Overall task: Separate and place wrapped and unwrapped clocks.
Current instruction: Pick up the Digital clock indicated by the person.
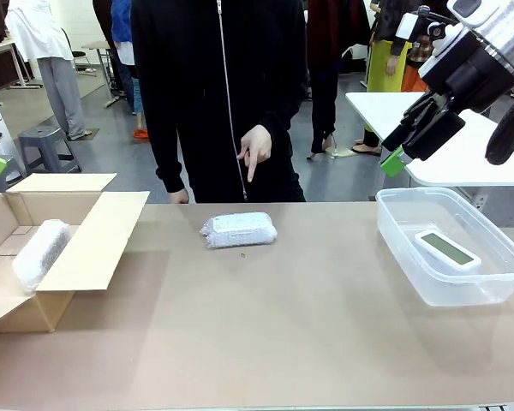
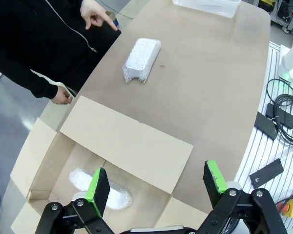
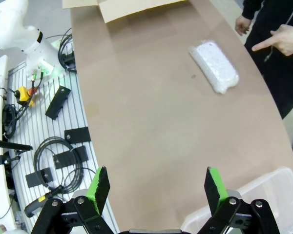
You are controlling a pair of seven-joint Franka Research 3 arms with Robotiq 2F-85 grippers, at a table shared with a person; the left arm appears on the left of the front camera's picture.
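Bubble-wrapped clock [image 1: 239, 229] lies mid-surface [image 1: 265, 325], its long axis roughly across the person's front, well ahead of both open, empty grippers, left [image 2: 154, 187] and right [image 3: 155, 187]; neither is clearly nearer. A hand [image 1: 255, 150] points at this translucent white oblong bundle.

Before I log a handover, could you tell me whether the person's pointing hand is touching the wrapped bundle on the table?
Apart. The front view shows the hand raised above the bundle, with dark clothing visible between them.
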